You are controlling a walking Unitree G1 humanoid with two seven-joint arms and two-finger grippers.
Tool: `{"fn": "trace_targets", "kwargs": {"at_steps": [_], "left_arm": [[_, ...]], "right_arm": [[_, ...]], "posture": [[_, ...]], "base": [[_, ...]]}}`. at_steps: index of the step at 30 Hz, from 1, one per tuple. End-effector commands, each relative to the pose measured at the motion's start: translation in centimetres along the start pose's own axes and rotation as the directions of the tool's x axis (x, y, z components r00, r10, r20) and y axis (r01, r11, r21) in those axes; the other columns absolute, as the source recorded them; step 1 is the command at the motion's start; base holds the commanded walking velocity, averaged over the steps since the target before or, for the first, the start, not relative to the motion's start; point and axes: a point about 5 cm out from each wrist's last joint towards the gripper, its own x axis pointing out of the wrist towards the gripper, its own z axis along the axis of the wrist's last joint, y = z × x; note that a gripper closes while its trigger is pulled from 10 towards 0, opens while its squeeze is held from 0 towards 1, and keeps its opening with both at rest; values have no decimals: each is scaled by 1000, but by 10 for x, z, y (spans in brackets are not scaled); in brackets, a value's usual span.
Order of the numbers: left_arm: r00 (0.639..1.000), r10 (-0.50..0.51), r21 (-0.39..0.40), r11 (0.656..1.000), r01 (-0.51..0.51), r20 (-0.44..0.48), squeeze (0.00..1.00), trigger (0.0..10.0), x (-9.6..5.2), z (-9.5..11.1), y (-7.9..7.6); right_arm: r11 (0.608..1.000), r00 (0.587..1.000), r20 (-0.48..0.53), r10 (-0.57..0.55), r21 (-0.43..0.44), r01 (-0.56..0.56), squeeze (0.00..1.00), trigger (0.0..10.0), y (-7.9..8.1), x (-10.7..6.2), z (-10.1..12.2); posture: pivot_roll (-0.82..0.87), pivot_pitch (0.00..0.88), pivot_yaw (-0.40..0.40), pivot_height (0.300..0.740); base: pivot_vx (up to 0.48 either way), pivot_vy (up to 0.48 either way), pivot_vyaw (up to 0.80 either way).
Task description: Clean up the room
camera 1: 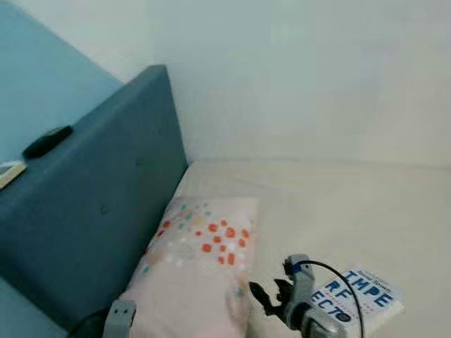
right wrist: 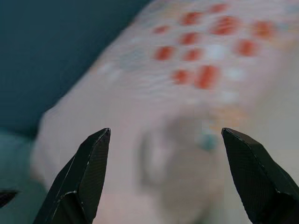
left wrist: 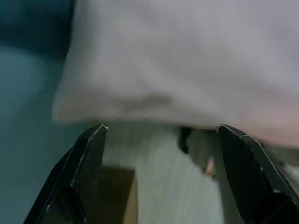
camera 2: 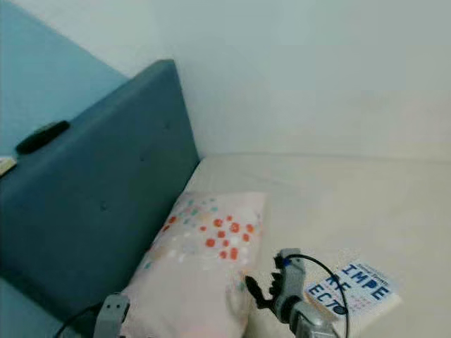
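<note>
Pale bed [camera 1: 352, 204] holds a dotted pillow [camera 1: 201, 260] running 12 to 6. Right gripper [camera 1: 255, 293], open, sits at its 3 o'clock; left gripper [left wrist: 161, 154], open too, waits at its 6 o'clock end.

Your right gripper [camera 1: 255, 293] has bare bedsheet [camera 1: 338, 211] far ahead and to its right. The pillow [camera 1: 201, 264] blocks its left, the book [camera 1: 361, 299] lies just to its right. The blue headboard [camera 1: 99, 197] walls off the left side beyond the pillow.
</note>
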Motion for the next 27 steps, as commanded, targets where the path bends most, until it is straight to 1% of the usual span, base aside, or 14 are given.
{"fn": "trace_targets", "kwargs": {"at_steps": [1, 5, 10, 12, 15, 17, 19, 20, 21, 22, 23, 24, 25, 27], "left_arm": [[1000, 2, 11, 1000, -2, -28, 0, 10000, -1, -6, 0], [998, -2, 33, 999, 4, -56, 0, 10000, -1, -11, -1], [998, -2, 33, 999, 4, -64, 0, 10000, -2, -13, -1], [997, -6, 32, 999, 9, -79, 0, 10000, -2, -16, -2], [996, -8, 34, 999, 11, -88, 0, 10000, -2, -18, -2], [995, -11, 29, 999, 14, -103, 0, 10000, -3, -22, -2], [995, -11, 29, 999, 14, -103, 0, 10000, -3, -22, -2], [994, -14, 26, 1000, 17, -107, 0, 10000, -3, -23, -2], [994, -14, 26, 1000, 17, -107, 0, 10000, -3, -23, -2], [994, -19, 17, 1000, 20, -108, 0, 10000, -4, -24, -3], [994, -21, 14, 1000, 23, -111, 0, 10000, -4, -24, -3], [994, -21, 14, 1000, 23, -111, 0, 10000, -4, -24, -3], [993, -27, 10, 1000, 28, -117, 0, 10000, -3, -25, -5], [992, -28, 11, 999, 30, -120, 0, 10000, -3, -26, -6]], "right_arm": [[1000, 1000, -15, -1, -19, 0, 0, 10000, -3, -3, -2], [999, 999, -24, 28, -36, -29, 0, 10000, 1, -1, -3], [997, 998, -36, 52, -46, -54, 0, 10000, 3, -1, -4], [994, 994, -58, 89, -55, -92, 0, 10000, 6, -2, -7], [992, 992, -72, 107, -57, -111, 0, 10000, 7, -2, -9], [987, 984, -111, 137, -70, -145, 0, 10000, 8, -4, -13], [987, 984, -111, 137, -70, -145, 0, 10000, 8, -4, -13], [985, 981, -142, 133, -93, -147, 0, 10000, 7, -5, -16], [985, 981, -142, 133, -93, -147, 0, 10000, 7, -5, -16], [984, 980, -185, 69, -148, -98, 0, 10000, 1, -6, -18], [978, 978, -207, 2, -203, -45, 0, 10000, -5, -7, -18], [978, 978, -207, 2, -203, -45, 0, 10000, -5, -7, -18], [964, 972, -209, -111, -259, 55, 0, 10000, -15, -6, -13], [962, 971, -204, -126, -262, 70, 0, 10000, -16, -6, -11]], "posture": [[-149, 0, 33, 740], [-150, 0, 33, 740], [-152, 0, 34, 740], [-154, 0, 35, 740], [-155, 0, 35, 740], [-155, 0, 35, 740], [-155, 0, 35, 740], [-155, 0, 35, 740], [-155, 0, 35, 740], [-152, 0, 32, 740], [-151, 0, 29, 740], [-151, 0, 29, 740], [-151, 0, 29, 740], [-151, 0, 29, 740]], "base": [[0, 0, 750], [0, 0, 750], [0, 0, 750], [0, 0, 750], [0, 0, 750], [0, 0, 750], [0, 0, 750], [0, 0, 756], [0, 0, 756], [0, 0, 0], [0, 0, 0], [0, 0, 0], [0, 0, 0], [0, 0, 0]]}}
